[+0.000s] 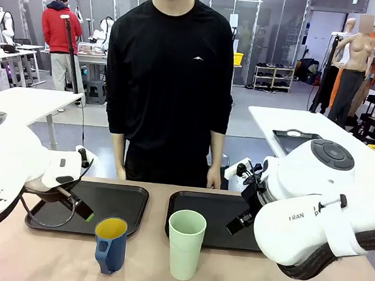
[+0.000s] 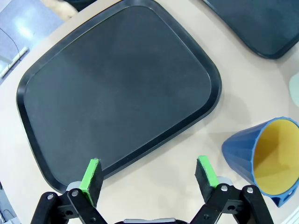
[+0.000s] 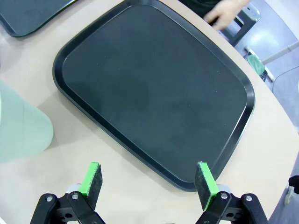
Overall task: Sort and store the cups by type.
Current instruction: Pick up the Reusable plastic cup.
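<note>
nothing stored yet: both cups stand on the table, neither on a tray.

my left gripper (image 2: 149,173) hangs with its jaws spread and nothing between them, above the near rim of the left tray (image 2: 117,84). the blue mug (image 2: 264,158) stands upright on the table just in front of that tray, off to one side of my fingers and apart from them. my right gripper (image 3: 148,179) is likewise spread and holding nothing, by the near rim of the right tray (image 3: 154,88). the mint-green tumbler (image 3: 18,126) stands near, untouched. as i judge it, both pickups and both placements are left.
</note>
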Robot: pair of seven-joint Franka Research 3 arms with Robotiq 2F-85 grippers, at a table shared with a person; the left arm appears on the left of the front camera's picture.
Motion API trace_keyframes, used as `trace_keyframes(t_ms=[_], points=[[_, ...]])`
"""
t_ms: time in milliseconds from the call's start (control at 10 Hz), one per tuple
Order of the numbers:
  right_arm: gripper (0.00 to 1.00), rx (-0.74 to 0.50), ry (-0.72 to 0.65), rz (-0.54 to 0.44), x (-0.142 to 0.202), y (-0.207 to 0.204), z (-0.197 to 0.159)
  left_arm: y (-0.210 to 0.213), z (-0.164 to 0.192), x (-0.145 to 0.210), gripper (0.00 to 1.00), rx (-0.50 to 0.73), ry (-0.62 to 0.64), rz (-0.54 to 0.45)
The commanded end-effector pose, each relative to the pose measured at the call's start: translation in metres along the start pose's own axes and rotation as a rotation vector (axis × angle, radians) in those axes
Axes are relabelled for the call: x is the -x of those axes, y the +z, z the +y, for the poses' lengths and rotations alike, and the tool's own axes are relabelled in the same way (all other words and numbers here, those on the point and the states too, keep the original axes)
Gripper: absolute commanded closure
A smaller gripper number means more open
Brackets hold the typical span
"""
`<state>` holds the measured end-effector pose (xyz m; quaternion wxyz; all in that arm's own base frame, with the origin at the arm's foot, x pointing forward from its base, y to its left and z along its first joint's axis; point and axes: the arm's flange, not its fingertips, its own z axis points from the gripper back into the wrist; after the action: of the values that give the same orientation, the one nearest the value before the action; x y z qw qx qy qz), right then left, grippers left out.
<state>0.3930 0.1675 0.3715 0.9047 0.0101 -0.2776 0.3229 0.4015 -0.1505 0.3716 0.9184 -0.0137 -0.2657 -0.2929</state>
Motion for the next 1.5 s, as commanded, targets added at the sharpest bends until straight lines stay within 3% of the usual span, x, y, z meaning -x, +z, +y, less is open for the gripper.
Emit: trace_keyframes(t_ms=[0, 1400], points=[[0.00, -0.001, -0.003, 0.000, 0.0000, 0.0000, -0.0001, 0.0000, 0.0003, 0.0001, 0.00, 0.000, 0.001, 0.000], [0.00, 0.000, 0.000, 0.000, 0.0000, 0.0000, 0.0000, 0.0000, 0.0000, 0.0000, 0.00, 0.000, 0.000, 0.000]])
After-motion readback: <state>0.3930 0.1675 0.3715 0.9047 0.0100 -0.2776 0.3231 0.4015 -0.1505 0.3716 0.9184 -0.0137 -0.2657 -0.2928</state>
